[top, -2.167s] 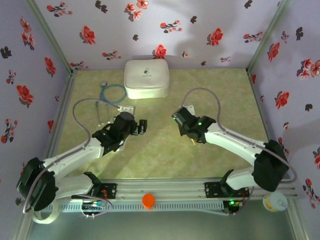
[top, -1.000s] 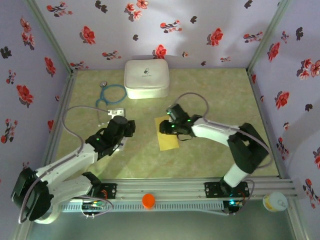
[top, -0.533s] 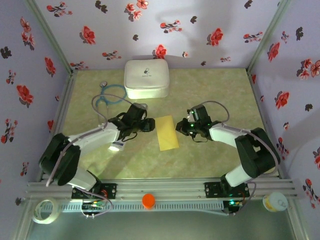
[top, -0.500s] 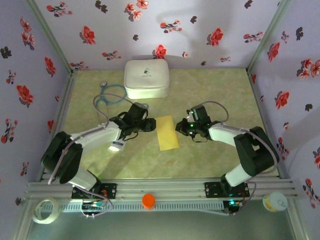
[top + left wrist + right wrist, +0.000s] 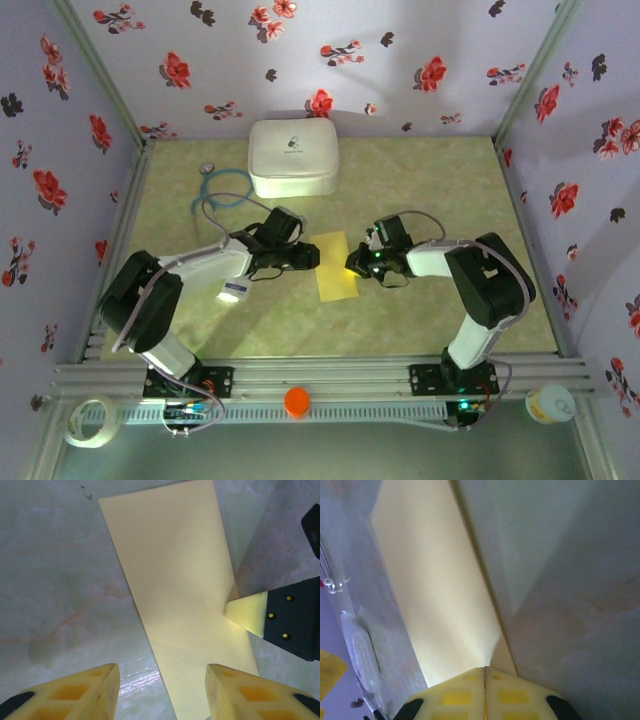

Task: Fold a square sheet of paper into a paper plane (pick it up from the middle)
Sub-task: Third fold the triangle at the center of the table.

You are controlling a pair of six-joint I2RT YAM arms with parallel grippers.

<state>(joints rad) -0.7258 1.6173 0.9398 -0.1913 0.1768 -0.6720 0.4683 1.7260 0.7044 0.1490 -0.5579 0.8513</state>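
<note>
Top view first: both arms have closed in since half a second ago. They were flanking the yellow sheet [image 5: 335, 276] with a gap on each side. Now the left pincer [image 5: 312, 257] is at its left edge and the right pincer [image 5: 352, 266] at its right edge. The right one also snapped closed within the last second. My read is the pick-up from the middle is starting, but nothing is lifted yet. The sheet lies mid-desk [image 5: 420, 190], nearer than the white case [image 5: 292, 158], and looks like a long strip rather than a square, so maybe already folded in half.

Left wrist: the left pincer [image 5: 162, 672] is spread, with one finger on either side of the left edge of the sheet [image 5: 180, 580], which lies flat and smooth on the desk [image 5: 50, 580]. The right pincer [image 5: 234, 610] has its tip on the sheet's right edge.

Right wrist: the right pincer [image 5: 485, 672] has its fingers pressed together, the tip right at the edge of the sheet [image 5: 435, 595]. I can't tell if any paper is actually caught between them.
</note>
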